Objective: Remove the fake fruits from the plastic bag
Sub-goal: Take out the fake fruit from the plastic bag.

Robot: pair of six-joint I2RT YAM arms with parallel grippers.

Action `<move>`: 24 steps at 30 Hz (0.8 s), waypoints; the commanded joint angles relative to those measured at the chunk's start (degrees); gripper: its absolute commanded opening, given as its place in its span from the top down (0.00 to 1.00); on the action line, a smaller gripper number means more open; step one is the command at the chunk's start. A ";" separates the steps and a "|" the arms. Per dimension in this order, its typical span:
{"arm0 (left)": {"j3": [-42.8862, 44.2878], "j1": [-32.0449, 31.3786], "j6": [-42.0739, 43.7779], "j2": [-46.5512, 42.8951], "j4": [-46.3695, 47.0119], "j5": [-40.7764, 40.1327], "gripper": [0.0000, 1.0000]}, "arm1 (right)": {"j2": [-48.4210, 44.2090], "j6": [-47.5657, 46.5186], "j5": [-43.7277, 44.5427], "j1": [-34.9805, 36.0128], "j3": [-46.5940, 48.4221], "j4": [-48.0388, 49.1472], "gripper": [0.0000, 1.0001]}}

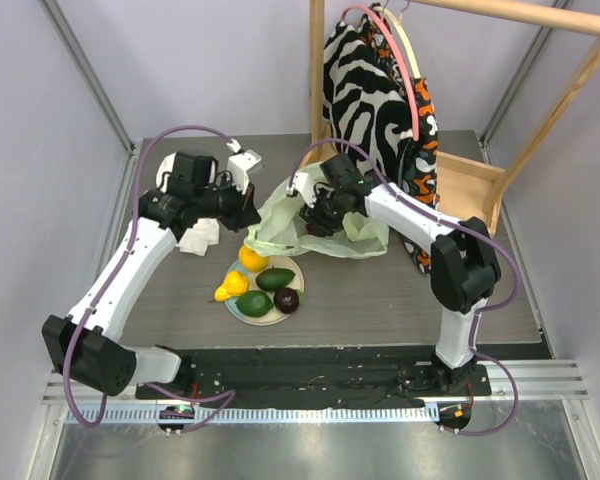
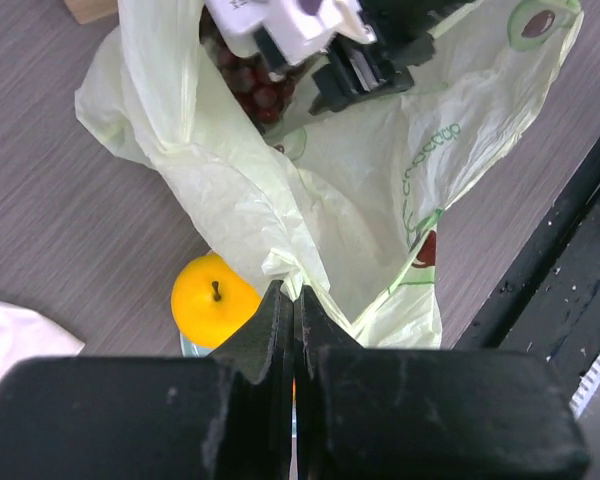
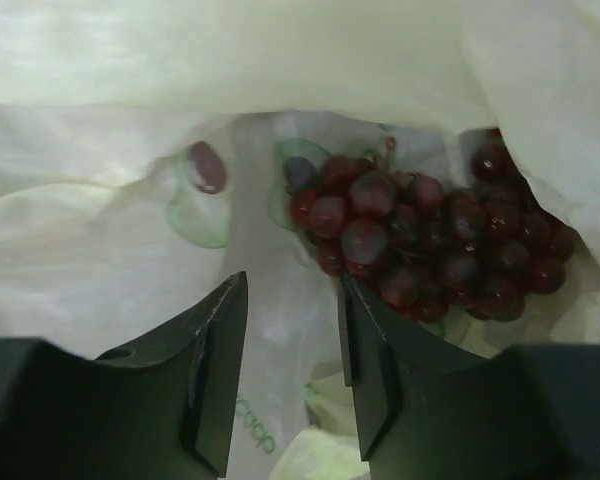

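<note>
Five of the fake fruits sit on a small plate (image 1: 264,321) near the middle of the table (image 1: 400,300) when you look from above: the yellow-orange round fruit (image 1: 252,258) at the far edge, the yellow pear (image 1: 230,288) on the left, one green avocado (image 1: 276,279), the other green avocado (image 1: 253,303), and the dark maroon fruit (image 1: 287,299) on the right. The plastic bag (image 1: 365,238) lies crumpled just beyond the plate. The left gripper (image 1: 252,212) meets its left edge, and the right gripper (image 1: 312,222) reaches into its open mouth. A white cloth (image 1: 198,238) lies under the left arm, and a zebra-striped garment (image 1: 365,90) hangs from a wooden rack at the back right. From the left wrist, the two black fingers are pressed together with a fold of the pale green film pinched at their tips, so this jaw is clamped on the bag's rim. The round fruit lies just below that fold, and past the lifted rim the dark red grape bunch (image 2: 252,85) shows inside the bag, right beside the other arm's fingers. From the right wrist, the camera looks inside the bag: the fingers stand apart with nothing between them but film, and the grapes lie on the bag's floor just ahead and to the right, not touched.
</note>
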 commanded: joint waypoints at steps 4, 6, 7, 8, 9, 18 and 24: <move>-1.93 0.32 3.35 -2.53 -2.51 0.50 1.00 | 0.96 0.74 14.40 -0.78 -1.80 16.15 0.44; -1.84 0.32 3.70 -2.53 -2.95 0.58 1.00 | 2.37 0.48 15.20 -0.95 -1.81 16.69 0.42; -1.84 0.32 3.70 -2.44 -3.13 0.67 1.00 | 4.21 0.22 15.73 -1.04 -1.63 16.78 0.39; -1.93 0.41 3.70 -2.18 -3.22 0.76 1.00 | 5.10 -0.13 17.12 -1.13 -1.46 16.87 0.37; -1.84 0.32 3.53 -2.09 -3.22 0.94 1.00 | 5.98 -0.31 18.01 -1.04 -0.93 16.78 0.36; -1.05 0.32 2.83 -1.39 -2.60 0.85 1.00 | 11.53 -2.33 28.22 -1.22 1.54 16.60 0.72; -1.06 0.32 -0.33 -0.69 0.64 -1.08 1.00 | 0.13 -0.84 11.57 -1.13 1.97 11.09 0.99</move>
